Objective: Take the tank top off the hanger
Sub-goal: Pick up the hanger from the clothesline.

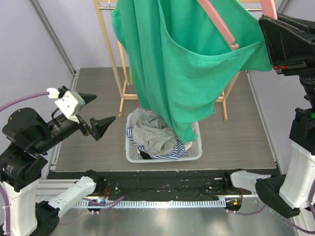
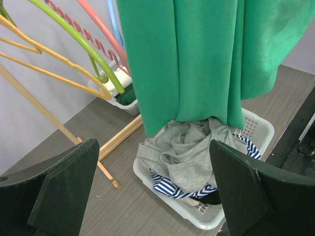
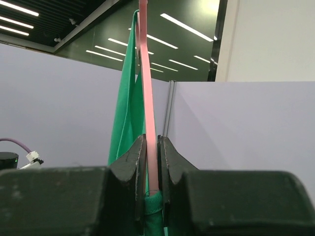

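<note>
Your right gripper point(image 3: 151, 152) is clenched on the thin pink plastic hanger point(image 3: 146, 73); the green fabric tank top point(image 1: 182, 64) is not off yet.
Tank top hangs above the white perforated plastic basket point(image 1: 194, 153), strap on the hanger; your left gripper point(image 1: 104, 108) gapes empty, left of that basket. Pull hard and the strap could snag on the hanger end, or the hanger twist out of the pinch. No readable writing.
</note>
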Controlling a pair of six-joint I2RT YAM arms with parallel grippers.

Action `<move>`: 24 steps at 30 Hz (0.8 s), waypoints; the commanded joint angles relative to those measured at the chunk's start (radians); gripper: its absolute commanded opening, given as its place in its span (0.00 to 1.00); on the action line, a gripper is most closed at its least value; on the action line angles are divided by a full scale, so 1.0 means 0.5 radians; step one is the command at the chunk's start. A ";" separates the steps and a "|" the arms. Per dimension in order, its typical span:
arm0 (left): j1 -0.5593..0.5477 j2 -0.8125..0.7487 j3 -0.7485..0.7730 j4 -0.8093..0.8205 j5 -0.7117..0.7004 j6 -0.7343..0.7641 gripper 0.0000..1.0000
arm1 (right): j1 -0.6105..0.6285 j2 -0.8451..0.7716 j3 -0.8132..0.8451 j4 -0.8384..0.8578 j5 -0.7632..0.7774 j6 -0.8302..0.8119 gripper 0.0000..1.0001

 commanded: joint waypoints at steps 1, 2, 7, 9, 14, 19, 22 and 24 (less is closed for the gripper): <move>0.015 -0.008 -0.008 0.086 0.015 -0.021 1.00 | 0.011 -0.120 -0.219 0.069 -0.042 -0.010 0.01; 0.015 -0.009 -0.011 0.086 0.018 -0.018 1.00 | 0.007 -0.208 -0.325 0.065 -0.069 -0.016 0.01; 0.015 -0.021 0.014 0.059 0.042 0.000 1.00 | 0.008 -0.393 -0.941 -0.066 -0.357 -0.043 0.01; 0.015 -0.033 0.017 0.047 0.045 0.034 1.00 | 0.011 -0.482 -1.146 -0.103 -0.459 -0.071 0.01; 0.015 -0.051 0.017 0.049 0.024 0.105 1.00 | 0.007 -0.577 -1.372 -0.354 -0.759 -0.249 0.01; 0.015 -0.058 0.057 0.056 0.116 0.047 1.00 | 0.007 -0.590 -1.506 -0.836 -0.904 -0.564 0.01; 0.015 -0.055 0.063 0.028 0.250 0.046 1.00 | 0.014 -0.654 -1.642 -0.840 -0.996 -0.629 0.01; 0.015 -0.009 0.072 -0.018 0.358 0.083 1.00 | 0.011 -0.679 -1.636 -0.925 -1.051 -0.724 0.01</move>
